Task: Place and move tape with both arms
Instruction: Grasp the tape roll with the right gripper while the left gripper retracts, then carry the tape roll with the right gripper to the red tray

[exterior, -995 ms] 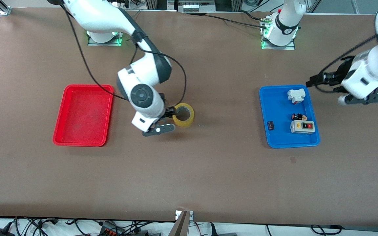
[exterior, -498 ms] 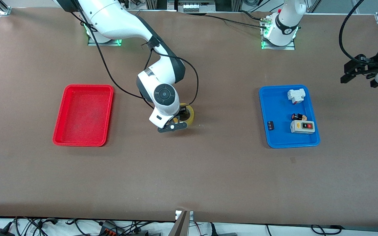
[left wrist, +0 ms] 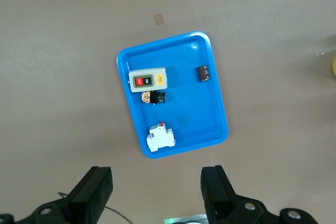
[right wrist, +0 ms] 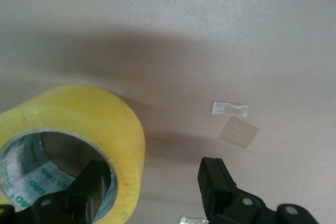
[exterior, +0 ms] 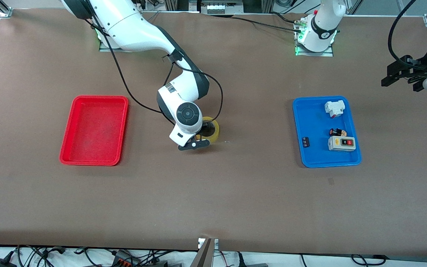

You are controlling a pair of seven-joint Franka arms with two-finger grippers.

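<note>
Two arms at work, one down on the tape, one waiting aloft.

Right gripper is low at the tape, fingers spread, one finger inside the ring's hole and the other outside its wall, not yet closed; the tape lies flat on the brown table, mid-table, between the red tray and the blue tray; left gripper waits high near the left arm's end, jaws apart, holding nothing; a grey switch box and a white breaker lie in the blue tray.
</note>
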